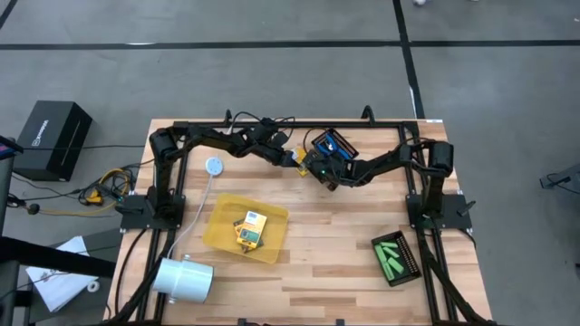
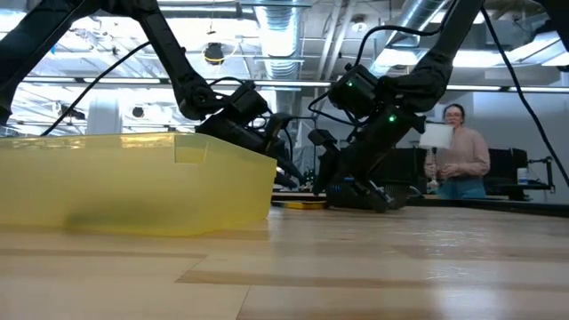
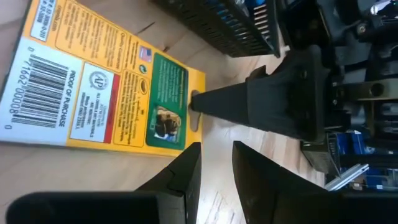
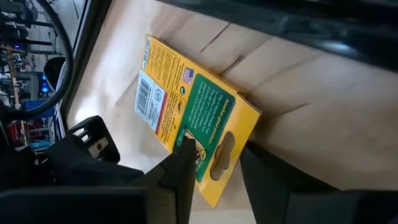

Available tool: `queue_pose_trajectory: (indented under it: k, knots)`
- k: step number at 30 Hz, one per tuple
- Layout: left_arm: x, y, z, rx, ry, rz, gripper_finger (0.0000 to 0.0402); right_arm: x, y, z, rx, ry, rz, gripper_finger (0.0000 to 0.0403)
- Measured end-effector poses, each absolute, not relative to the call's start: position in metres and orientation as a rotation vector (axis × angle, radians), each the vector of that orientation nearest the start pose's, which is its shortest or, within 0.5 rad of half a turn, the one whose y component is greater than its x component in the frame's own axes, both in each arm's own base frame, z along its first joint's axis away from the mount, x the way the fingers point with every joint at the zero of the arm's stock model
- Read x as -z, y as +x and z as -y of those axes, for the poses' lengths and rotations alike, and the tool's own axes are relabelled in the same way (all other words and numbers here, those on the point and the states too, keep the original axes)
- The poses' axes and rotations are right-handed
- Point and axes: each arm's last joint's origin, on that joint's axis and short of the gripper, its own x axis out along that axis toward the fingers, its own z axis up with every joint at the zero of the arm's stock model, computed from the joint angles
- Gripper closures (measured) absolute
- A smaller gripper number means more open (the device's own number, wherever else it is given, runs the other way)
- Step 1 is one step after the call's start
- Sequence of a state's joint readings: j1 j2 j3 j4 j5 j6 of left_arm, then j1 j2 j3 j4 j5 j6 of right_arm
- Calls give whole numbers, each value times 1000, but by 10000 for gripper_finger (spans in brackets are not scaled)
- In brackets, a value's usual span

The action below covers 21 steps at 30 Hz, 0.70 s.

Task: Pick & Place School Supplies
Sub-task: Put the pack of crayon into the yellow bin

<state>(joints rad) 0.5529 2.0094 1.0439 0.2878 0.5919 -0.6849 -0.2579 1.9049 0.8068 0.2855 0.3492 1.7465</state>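
Note:
A yellow-and-green crayon box [image 1: 298, 162] [image 3: 106, 81] [image 4: 180, 87] lies back face up on the wood at the far middle of the table, between my two grippers. My right gripper [image 4: 214, 152] [image 1: 314, 168] comes at its green tab end, which fills the gap between the fingers. My left gripper [image 3: 214, 155] [image 1: 288, 156] stands open by a narrow gap beside the box's long edge near that end. Only bare wood shows between its fingers, and I cannot tell whether it touches the box. My right gripper has the crayon box's green tab end [image 4: 217, 134] between its two fingers. One fingertip [image 3: 205, 102] lies on the upward face at the hang hole, and the other stands at the end edge. It comes slanting down from the table's right, along the box. The box lies on the table.
A black mesh tray [image 1: 337, 143] with blue scissors stands just behind the grippers. The yellow tray [image 1: 222, 237] at the near left holds another crayon box [image 1: 251, 226]. A mesh tray with green sticks [image 1: 396, 256] is at the near right and a white cylinder [image 1: 184, 277] at the near left. A person [image 2: 458, 147] stands beyond the table.

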Motion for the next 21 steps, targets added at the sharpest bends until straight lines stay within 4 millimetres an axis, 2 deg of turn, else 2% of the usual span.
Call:
queue_pose_trajectory:
  k: [9, 11, 14, 21]
  knots:
    - [-118, 342, -193, -156, -1040, -571, 316, -94, 322, 102, 1129, 1512, -79, 300]
    - [-118, 342, -193, -153, -1041, -572, 316, -94, 321, 105, 1122, 1493, -83, 323]
    - [-118, 342, -193, -150, -1042, -572, 316, -97, 323, 110, 1074, 1447, -88, 386]
    - [-118, 342, -193, -150, -1043, -572, 316, -99, 323, 116, 1032, 1432, -101, 402]
